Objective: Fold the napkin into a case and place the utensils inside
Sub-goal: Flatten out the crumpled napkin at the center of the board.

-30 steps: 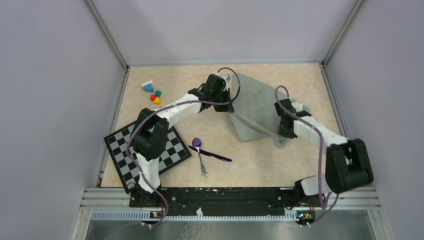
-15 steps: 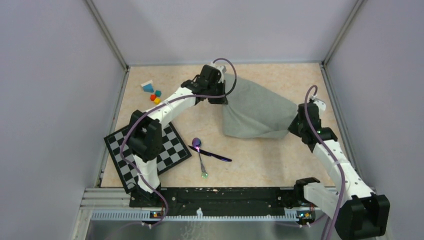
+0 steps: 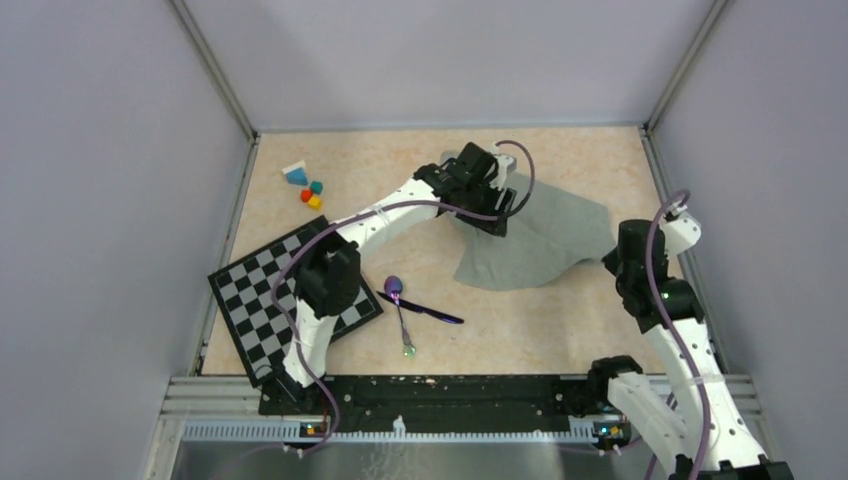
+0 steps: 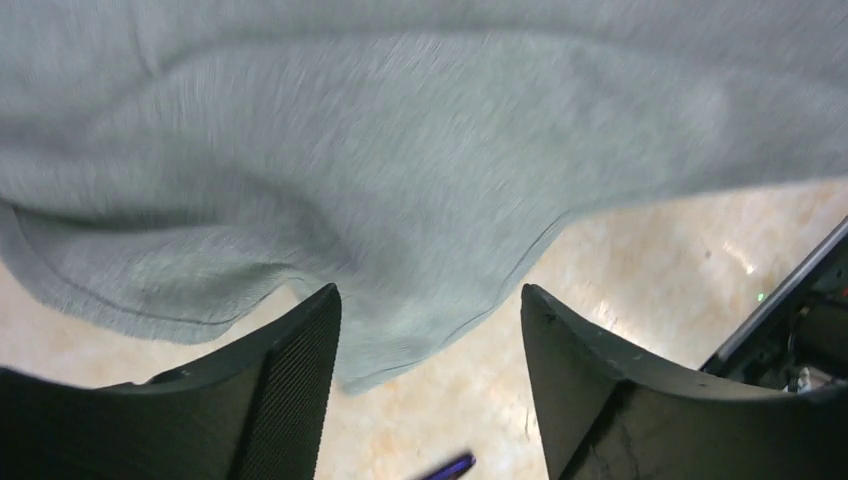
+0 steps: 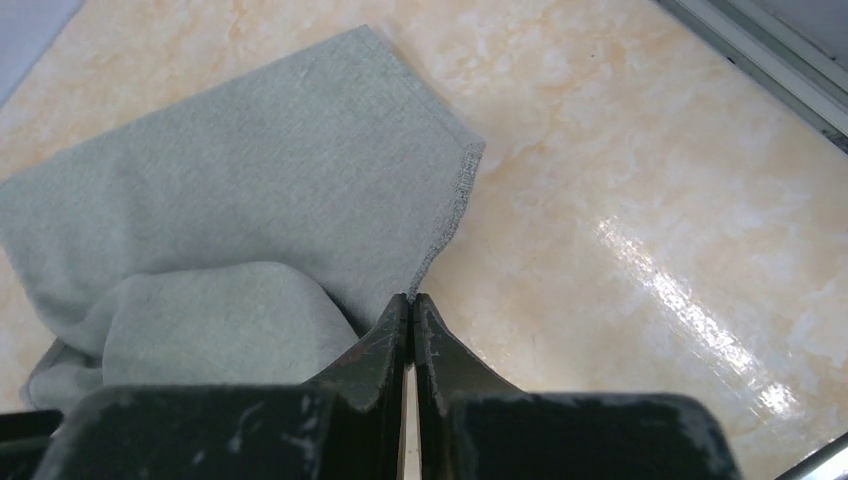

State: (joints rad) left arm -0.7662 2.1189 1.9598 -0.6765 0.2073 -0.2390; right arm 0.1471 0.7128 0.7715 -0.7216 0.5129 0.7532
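Since a moment ago we see the napkin has dropped out of the left grip and the left arm has swung across it, away from the checkered board. The napkin now lies loosely bunched partly on the bench, well to the right of the board and farther back, one flap doubled over itself. The left fingers hang just above its near edge, spread wide with nothing between them. The right fingers are pressed tight together on the napkin's corner farthest from the board. The spoon and the dark stick-like piece lie crossed just beside the board's right corner. Small coloured blocks sit beyond the board's far side.
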